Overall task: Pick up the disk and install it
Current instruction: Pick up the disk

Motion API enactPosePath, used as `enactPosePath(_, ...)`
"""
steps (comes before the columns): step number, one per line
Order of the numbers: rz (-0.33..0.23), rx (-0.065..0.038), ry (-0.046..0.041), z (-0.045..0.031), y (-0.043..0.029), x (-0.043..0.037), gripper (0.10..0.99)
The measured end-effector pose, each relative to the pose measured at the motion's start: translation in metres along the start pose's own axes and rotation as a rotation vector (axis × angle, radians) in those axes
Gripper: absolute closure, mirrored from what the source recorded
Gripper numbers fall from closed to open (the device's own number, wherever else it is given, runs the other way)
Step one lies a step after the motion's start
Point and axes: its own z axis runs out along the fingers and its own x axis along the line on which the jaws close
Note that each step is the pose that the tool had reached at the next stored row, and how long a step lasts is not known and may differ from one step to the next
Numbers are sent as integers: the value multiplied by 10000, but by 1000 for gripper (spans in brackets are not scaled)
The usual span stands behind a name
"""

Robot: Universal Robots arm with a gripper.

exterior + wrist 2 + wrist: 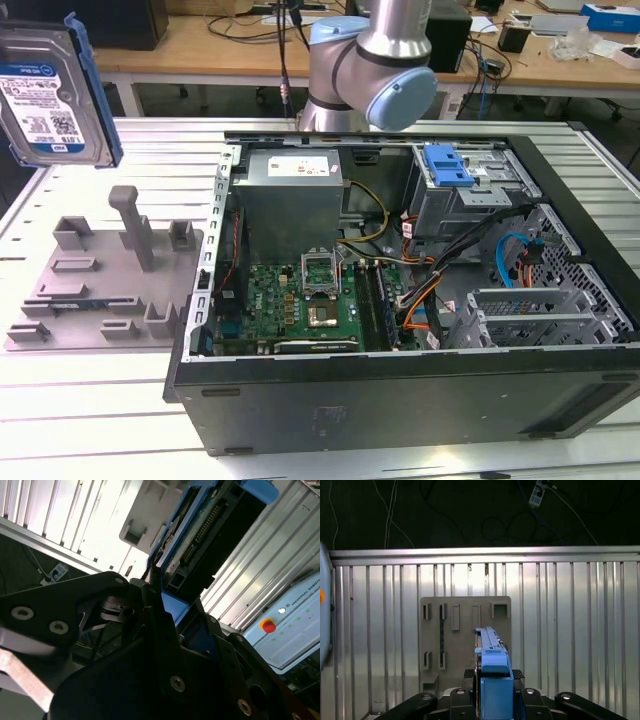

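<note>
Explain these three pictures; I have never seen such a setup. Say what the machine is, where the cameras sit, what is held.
The machine is a robot arm. The exterior view looks from off the arm at a ribbed metal table bearing an open computer case and a grey fixture. Both wrist views come from cameras riding on the arm, showing its black gripper. The gripper is shut on the disk, a hard drive in a blue frame, held in the air above the fixture.

Arm raised, gripper clamped.
The arm (372, 62) stands upper centre in the exterior view; its gripper (493, 676) pinches the disk (489, 642).
</note>
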Motion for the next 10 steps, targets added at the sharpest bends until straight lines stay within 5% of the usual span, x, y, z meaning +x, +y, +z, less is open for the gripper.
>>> enactPosePath(10,-2,-114,5,-13,-293,170,718)
